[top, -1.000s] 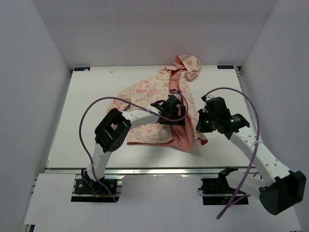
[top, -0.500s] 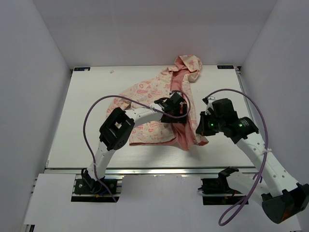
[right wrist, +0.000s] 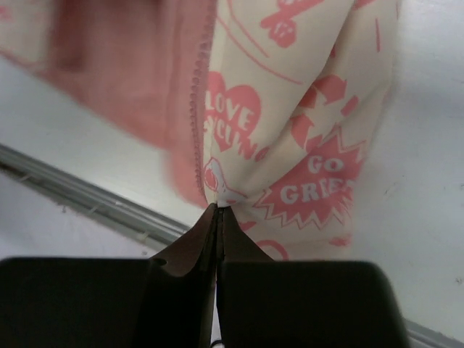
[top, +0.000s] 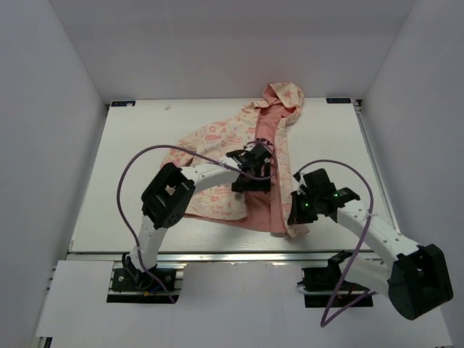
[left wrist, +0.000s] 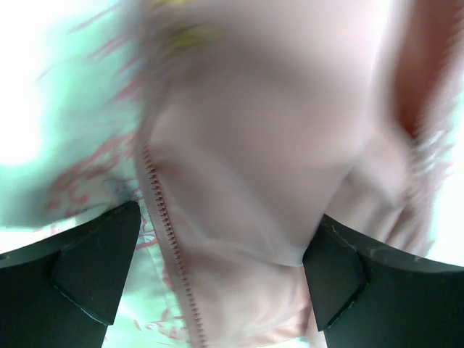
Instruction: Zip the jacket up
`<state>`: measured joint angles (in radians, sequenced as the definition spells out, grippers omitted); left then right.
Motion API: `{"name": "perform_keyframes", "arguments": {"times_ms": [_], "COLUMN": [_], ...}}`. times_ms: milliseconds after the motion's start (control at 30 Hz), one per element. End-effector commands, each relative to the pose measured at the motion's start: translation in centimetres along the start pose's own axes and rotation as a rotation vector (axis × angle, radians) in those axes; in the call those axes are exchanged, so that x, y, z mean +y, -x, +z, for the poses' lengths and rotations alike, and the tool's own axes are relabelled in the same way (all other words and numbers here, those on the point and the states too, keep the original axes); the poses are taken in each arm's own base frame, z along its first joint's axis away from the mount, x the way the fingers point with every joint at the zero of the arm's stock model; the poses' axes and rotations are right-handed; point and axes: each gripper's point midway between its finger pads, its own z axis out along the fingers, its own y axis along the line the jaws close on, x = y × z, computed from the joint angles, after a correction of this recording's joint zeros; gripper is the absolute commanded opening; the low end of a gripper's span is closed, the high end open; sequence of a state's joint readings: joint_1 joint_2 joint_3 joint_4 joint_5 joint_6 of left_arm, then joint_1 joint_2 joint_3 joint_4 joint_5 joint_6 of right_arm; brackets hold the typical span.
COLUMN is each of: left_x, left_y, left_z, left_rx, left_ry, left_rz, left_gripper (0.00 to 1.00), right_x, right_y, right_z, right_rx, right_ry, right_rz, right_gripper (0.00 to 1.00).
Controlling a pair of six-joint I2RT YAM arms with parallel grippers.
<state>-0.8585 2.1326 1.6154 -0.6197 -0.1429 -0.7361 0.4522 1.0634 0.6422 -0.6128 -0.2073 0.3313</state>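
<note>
The jacket point(top: 217, 138) lies open on the white table point(top: 130, 188), cream with pink print, salmon lining up the middle, hood at the back. My left gripper point(top: 250, 175) hovers low over the jacket's middle. In the left wrist view it point(left wrist: 217, 283) is open, its jaws wide apart, with pink lining and a row of zipper teeth point(left wrist: 163, 225) between them. My right gripper point(top: 296, 210) is shut on the jacket's right front edge near the hem. The right wrist view shows it point(right wrist: 218, 212) pinching the fabric point(right wrist: 304, 145) beside the zipper strip point(right wrist: 194, 109).
A metal rail point(top: 217, 255) runs along the table's near edge, close below my right gripper, and shows in the right wrist view point(right wrist: 72, 190). White walls enclose the left, back and right. Purple cables loop over both arms.
My right gripper has moved nearer and a little left, drawing the jacket's right front edge toward the near rail. My left gripper has shifted slightly over the lining.
</note>
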Motion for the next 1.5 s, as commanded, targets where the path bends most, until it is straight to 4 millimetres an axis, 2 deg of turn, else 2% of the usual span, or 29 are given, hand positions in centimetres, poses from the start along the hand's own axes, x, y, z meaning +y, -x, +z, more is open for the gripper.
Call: {"name": "perform_keyframes", "arguments": {"times_ms": [0,33,67,167,267,400,433,500,533,567,633,667,733,767,800,833,867,933,967,1033,1067,1133,1167,1233,1267,1333,1367,1433,1467], "left_x": [5.3,5.9,5.7,6.5,6.7,6.1,6.2,6.0,6.1,6.0,6.1,6.0,7.0,7.0,7.2,7.3,7.6,7.5,7.4,6.5,6.2,5.4,5.4,5.1,5.3,5.3,5.5,5.2,5.2], "left_y": [-4.0,-4.7,-4.1,-3.8,-4.0,-3.8,-3.6,-2.7,-2.2,-1.7,-0.4,0.3,1.4,2.2,2.7,3.7,3.9,4.8,4.5,3.8,3.5,3.3,2.4,2.4,1.9,1.1,0.7,0.0,-0.3], "left_z": [-3.0,-3.5,-4.9,-6.8,-7.4,-8.2,-8.3,-8.6,-8.6,-8.6,-8.2,-7.9,-6.7,-6.2,-5.9,-5.6,-5.0,-4.6,-4.1,-3.8,-3.6,-3.4,-3.2,-3.3,-3.1,-2.8,-2.5,-2.0,-1.7], "left_rx": [0.123,0.129,0.104,0.066,0.059,0.042,0.031,-0.004,-0.013,-0.023,-0.031,-0.042,-0.027,-0.033,-0.028,-0.035,-0.031,-0.056,-0.044,-0.013,-0.005,-0.01,0.011,-0.003,0.009,0.036,0.039,0.05,0.056], "left_ry": [0.164,0.171,0.154,0.161,0.149,0.088,0.087,0.081,0.081,0.076,0.056,0.042,0.021,0.001,-0.017,-0.045,-0.039,-0.046,-0.054,-0.111,-0.133,-0.183,-0.2,-0.214,-0.209,-0.206,-0.19,-0.189,-0.186], "left_rz": [-0.033,-0.034,-0.046,-0.061,-0.056,-0.028,-0.024,-0.005,-0.004,-0.003,-0.003,-0.009,-0.03,-0.04,-0.036,-0.048,-0.045,-0.006,0.007,0.018,0.022,0.015,0.013,-0.002,-0.007,-0.013,-0.019,-0.021,-0.025], "left_gripper": [0.98,0.98,0.98,0.98,0.98,0.98,0.98,0.98,0.98,0.98,0.98,0.98,0.98,0.98,0.98,0.98,0.98,0.98,0.98,0.98,0.98,0.98,0.98,0.98,0.98,0.98,0.98,0.98,0.98], "right_x": [-0.6,-0.6,-0.8,-2.0,-2.8,-4.6,-5.4,-6.7,-6.7,-7.4,-9.3,-11.1,-13.1,-14.2,-15.8,-16.3,-16.8,-15.5,-14.0,-10.7,-8.6,-6.5,-4.5,-2.8,-1.1,-0.2,1.2,2.1,3.4], "right_y": [0.8,1.0,0.8,-1.1,-1.5,-0.2,2.3,3.9,6.9,7.5,9.6,11.9,14.0,16.3,17.5,17.8,20.5,22.0,23.2,23.3,23.6,22.4,21.9,20.1,19.4,17.3,16.1,13.9,12.7], "right_z": [1.9,2.5,3.0,5.3,7.0,8.3,8.2,8.4,8.1,8.7,8.6,8.5,8.2,8.2,7.4,6.8,5.5,3.8,1.9,0.4,-1.6,-2.6,-3.8,-3.7,-4.0,-3.5,-2.9,-1.7,-1.0], "right_rx": [-0.047,-0.058,-0.051,0.03,0.065,0.069,0.006,-0.004,-0.058,-0.036,-0.038,-0.063,-0.087,-0.115,-0.134,-0.113,-0.157,-0.172,-0.22,-0.231,-0.275,-0.272,-0.288,-0.268,-0.273,-0.233,-0.203,-0.163,-0.133], "right_ry": [-0.017,-0.007,-0.008,-0.037,-0.07,-0.202,-0.269,-0.351,-0.367,-0.385,-0.387,-0.398,-0.418,-0.419,-0.433,-0.443,-0.429,-0.376,-0.332,-0.183,-0.134,-0.078,-0.044,0.001,0.026,0.012,0.018,0.017,0.039], "right_rz": [0.031,0.034,0.046,0.073,0.09,0.17,0.167,0.201,0.207,0.227,0.293,0.352,0.421,0.44,0.477,0.49,0.459,0.406,0.35,0.249,0.183,0.14,0.093,0.054,0.012,0.004,-0.03,-0.06,-0.098], "right_gripper": [0.0,0.0,0.0,0.0,0.0,0.0,0.0,0.0,0.0,0.0,0.0,0.0,0.0,0.0,0.0,0.0,0.0,0.0,0.0,0.0,0.0,0.0,0.0,0.0,0.0,0.0,0.0,0.0,0.0]}}
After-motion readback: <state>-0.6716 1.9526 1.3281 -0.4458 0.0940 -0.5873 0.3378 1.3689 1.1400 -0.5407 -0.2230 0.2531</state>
